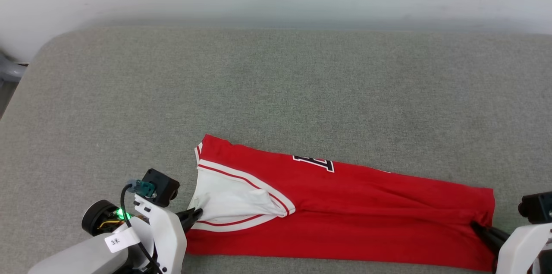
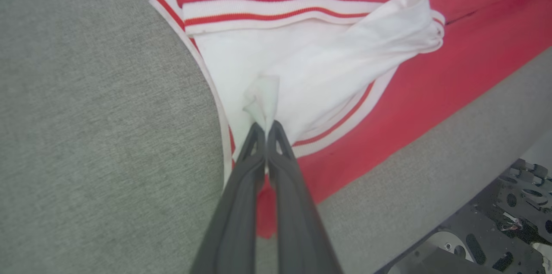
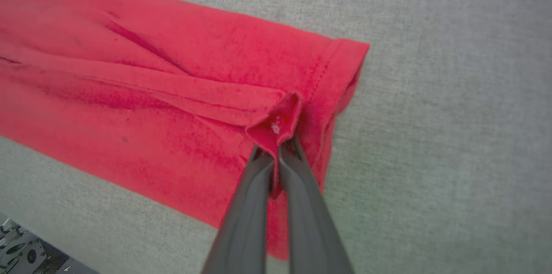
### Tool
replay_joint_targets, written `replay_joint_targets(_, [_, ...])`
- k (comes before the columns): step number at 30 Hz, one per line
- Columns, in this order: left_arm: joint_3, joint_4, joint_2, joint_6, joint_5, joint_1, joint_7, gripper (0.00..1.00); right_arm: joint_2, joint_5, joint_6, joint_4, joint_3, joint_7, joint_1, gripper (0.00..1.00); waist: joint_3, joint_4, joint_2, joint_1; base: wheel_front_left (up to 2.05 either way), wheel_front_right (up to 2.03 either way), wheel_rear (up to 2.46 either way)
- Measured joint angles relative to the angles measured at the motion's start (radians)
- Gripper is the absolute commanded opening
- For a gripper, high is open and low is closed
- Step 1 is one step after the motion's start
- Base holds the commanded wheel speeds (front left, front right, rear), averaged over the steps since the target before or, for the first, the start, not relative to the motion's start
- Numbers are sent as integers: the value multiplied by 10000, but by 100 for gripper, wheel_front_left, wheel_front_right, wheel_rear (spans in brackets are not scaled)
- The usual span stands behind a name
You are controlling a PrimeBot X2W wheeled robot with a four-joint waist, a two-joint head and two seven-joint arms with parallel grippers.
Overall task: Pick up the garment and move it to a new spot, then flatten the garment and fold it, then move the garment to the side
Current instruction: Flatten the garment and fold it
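Garment lies folded in a long strip along the near edge of the grey cushioned surface, with wide bare room beyond it. My left fingers clamp its white sleeve; my right fingers pinch the red hem corner.

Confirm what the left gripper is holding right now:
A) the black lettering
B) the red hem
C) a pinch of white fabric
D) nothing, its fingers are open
C: in the left wrist view the left gripper is shut on a small tuft of the garment, in its white part beside the striped trim.
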Motion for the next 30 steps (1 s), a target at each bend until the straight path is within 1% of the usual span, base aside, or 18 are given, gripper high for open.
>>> replay_joint_targets(4, [-8,391,-180,46,163,109,40,0,267,29,0,244,65,-96,87,0,120,-11,0,0,0,0,0])
replay_joint_targets(6, [12,508,-353,48,59,279,-136,0,337,67,0,314,79,-234,87,0,111,-23,0,1,0,0,0])
replay_joint_targets(7, [35,562,-414,59,36,346,-244,22,341,71,0,343,65,-299,84,42,84,-29,0,1,0,0,0])
replay_joint_targets(8, [73,598,-449,115,44,400,-395,54,341,96,0,355,59,-372,85,100,43,-36,0,1,0,0,0])
replay_joint_targets(9, [138,642,-466,188,73,439,-593,100,341,105,0,334,36,-460,84,100,-9,-44,0,1,0,0,0])
replay_joint_targets(14, [399,573,-600,679,263,705,-1593,100,90,362,-2,-226,-259,-627,128,100,-353,-65,0,0,0,0,0])
replay_joint_targets(18, [738,499,-608,1407,548,895,-2602,100,-182,897,-2,-995,-688,-268,332,100,-628,-64,0,1,0,0,0])
replay_joint_targets(21, [1068,408,-736,1985,800,1104,-3129,100,-575,1087,-2,-1442,-1204,71,347,100,-749,-48,0,0,0,0,0])
replay_joint_targets(24, [1534,437,-926,2431,1174,1306,-3356,100,-840,1304,-2,-1534,-1588,650,347,100,-779,-12,0,0,0,0,0])
replay_joint_targets(26, [1960,430,-1043,2715,1572,1465,-3386,100,-913,1674,-2,-1432,-1843,1179,339,100,-772,21,0,0,0,0,0])
replay_joint_targets(30, [3496,79,-1413,3214,2888,1927,-3417,100,-1078,2301,-4,-882,-2080,2477,317,100,-702,111,0,0,0,0,0])
